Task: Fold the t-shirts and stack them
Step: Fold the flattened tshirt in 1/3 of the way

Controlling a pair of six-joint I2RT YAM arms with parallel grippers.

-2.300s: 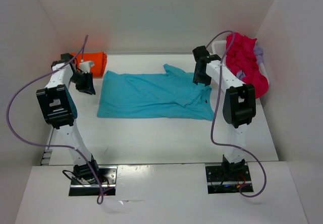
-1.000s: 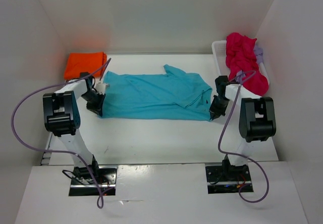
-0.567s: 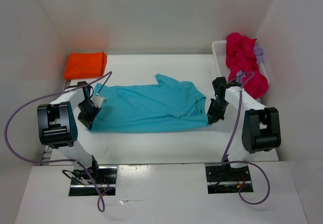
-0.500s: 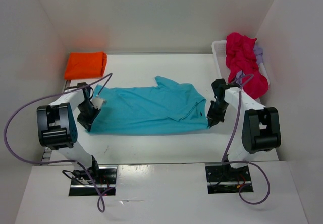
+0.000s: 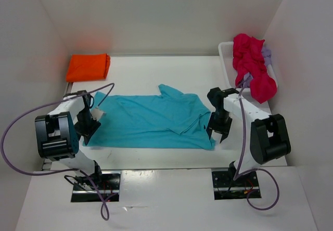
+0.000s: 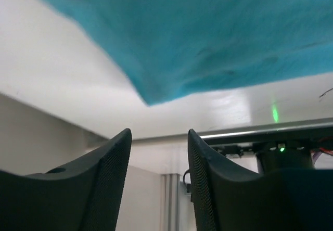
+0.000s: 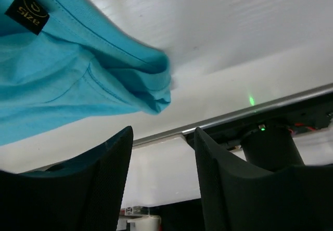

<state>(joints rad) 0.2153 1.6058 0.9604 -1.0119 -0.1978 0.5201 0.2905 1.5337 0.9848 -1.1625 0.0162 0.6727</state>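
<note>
Turquoise shirt (image 5: 151, 122) dragged toward 6 o'clock, now flat at table centre; left gripper (image 5: 87, 128) and right gripper (image 5: 217, 130) just released its 9 and 3 o'clock ends, jaws spread, empty; likely ready for folding; orange shirt (image 5: 87, 67) waits at 10 o'clock.

The left arm (image 5: 54, 135), white with black joints, folds back on itself with its elbow near the base. Its black two-finger left tool (image 5: 87, 129) points down and inward, fingers (image 6: 112, 179) apart with nothing between them. The right arm (image 5: 268, 137) mirrors this pose, and the right tool (image 5: 216, 132) likewise stands parted and empty.
</note>
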